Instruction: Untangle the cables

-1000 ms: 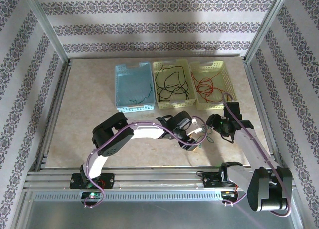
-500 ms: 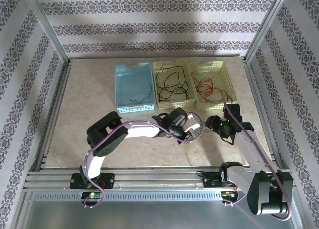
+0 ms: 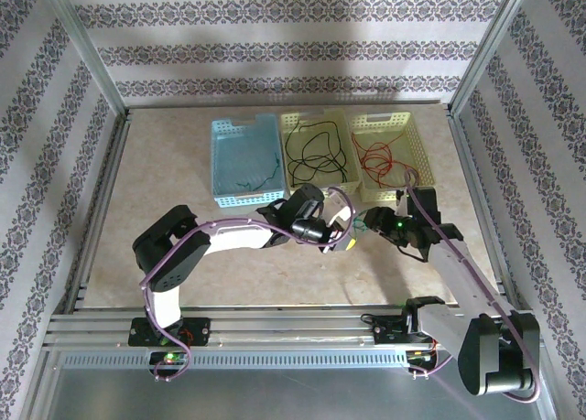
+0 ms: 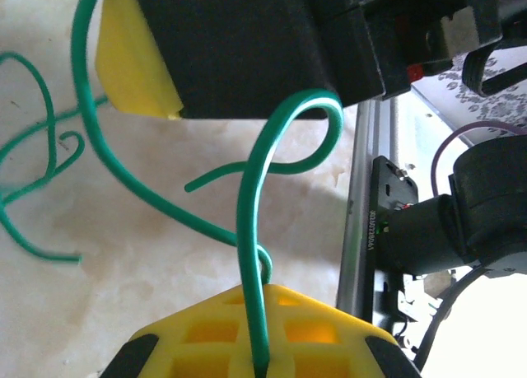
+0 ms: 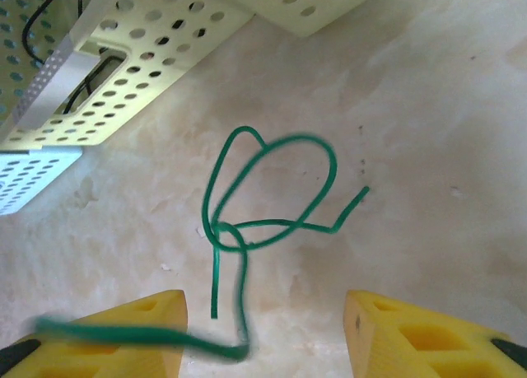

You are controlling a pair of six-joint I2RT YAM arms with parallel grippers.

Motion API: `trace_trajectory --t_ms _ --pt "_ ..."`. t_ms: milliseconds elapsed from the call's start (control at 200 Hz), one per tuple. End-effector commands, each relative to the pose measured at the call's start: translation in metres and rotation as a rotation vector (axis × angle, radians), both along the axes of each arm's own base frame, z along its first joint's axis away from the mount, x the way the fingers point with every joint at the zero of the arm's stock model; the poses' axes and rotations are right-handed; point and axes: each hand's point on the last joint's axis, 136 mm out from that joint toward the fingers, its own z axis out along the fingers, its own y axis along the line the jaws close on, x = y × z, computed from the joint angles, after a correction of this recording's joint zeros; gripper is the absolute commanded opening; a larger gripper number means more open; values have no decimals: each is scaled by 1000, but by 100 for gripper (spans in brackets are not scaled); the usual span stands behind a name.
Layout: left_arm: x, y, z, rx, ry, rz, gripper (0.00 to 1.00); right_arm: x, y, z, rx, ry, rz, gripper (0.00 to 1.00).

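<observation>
So: green cable (image 5: 221, 230) hangs from the left gripper just in front of the middle basket (image 3: 317, 117), with one small loop crossing over itself and a free end. Left gripper (image 4: 259, 345) is in front of that basket, fingers together and clamped on one strand. Right gripper (image 5: 263, 308) hovers over the loop a bit to the basket's right-front, fingers apart, holding nothing. Black cable (image 3: 311, 155) sits inside the middle basket. Red cable (image 3: 375, 159) is in the right basket (image 3: 418, 150) beside it.

Handling guess: light, thin, springy enough to keep its curl. Smooth jacket, so it may slip through the pads. Not fragile. Best hold for the right looks like the straight run just beside the crossing, not the loop itself.

Table is smooth mottled beige, so the cable should slide easily. Aluminium frame posts and patterned wallpaper stand behind the basket.
</observation>
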Motion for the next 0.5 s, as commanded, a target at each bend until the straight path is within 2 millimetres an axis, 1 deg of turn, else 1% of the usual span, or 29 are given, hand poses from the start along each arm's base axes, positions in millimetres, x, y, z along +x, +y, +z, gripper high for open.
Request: trace_trajectory --t_ms 0,110,160,185,280,320,360,420,495 --pt "2 -4 29 -102 -1 -8 0 5 3 0 1 -7 3 52" --pt "-1 -1 37 -127 8 -16 0 13 -5 -7 -34 3 -36 48" --pt "-4 0 40 -136 17 -23 0 17 -7 -8 -44 0 -48 44" --pt "-4 1 42 -141 19 -22 0 20 -7 -8 -45 -5 -52 40" --pt "-2 8 48 -161 20 -2 0 25 -12 -11 -67 4 -76 15" --pt "3 14 52 -179 16 28 0 26 -15 -13 -81 12 -85 8" --pt "10 21 58 -209 10 69 0 24 -19 -16 -102 27 -100 3" --pt "26 36 73 -280 -2 158 0 20 -28 -21 -145 51 -134 0" --pt "47 61 94 -387 -10 276 0 13 -38 -27 -189 74 -170 0"
